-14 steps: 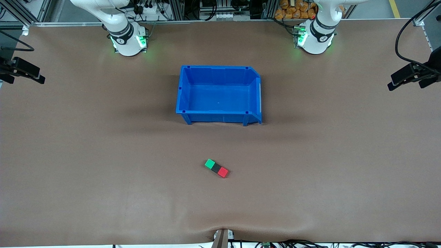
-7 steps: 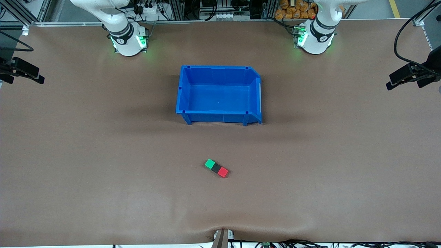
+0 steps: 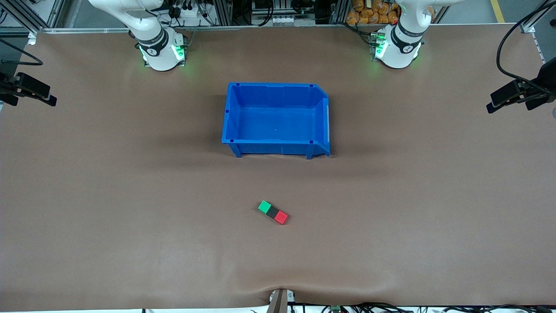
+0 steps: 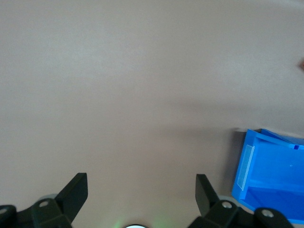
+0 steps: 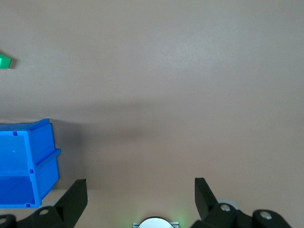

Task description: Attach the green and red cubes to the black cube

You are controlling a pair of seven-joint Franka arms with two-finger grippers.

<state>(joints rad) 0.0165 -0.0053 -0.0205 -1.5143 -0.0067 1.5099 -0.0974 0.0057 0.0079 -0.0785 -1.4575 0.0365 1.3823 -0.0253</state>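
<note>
The green cube [image 3: 264,207], the black cube [image 3: 273,212] and the red cube [image 3: 281,217] lie touching in one short row on the brown table, with the black one in the middle. They are nearer to the front camera than the blue bin [image 3: 274,141]. My right gripper [image 3: 45,96] hangs open and empty over the right arm's end of the table. My left gripper [image 3: 495,104] hangs open and empty over the left arm's end. The right wrist view shows open fingers [image 5: 71,199] and the green cube [image 5: 4,61] at its edge. The left wrist view shows open fingers [image 4: 76,192] over bare table.
The blue bin stands empty mid-table between the arm bases and the cubes. It also shows in the left wrist view [image 4: 266,161] and in the right wrist view [image 5: 28,137]. A small mount [image 3: 280,300] sits at the table's near edge.
</note>
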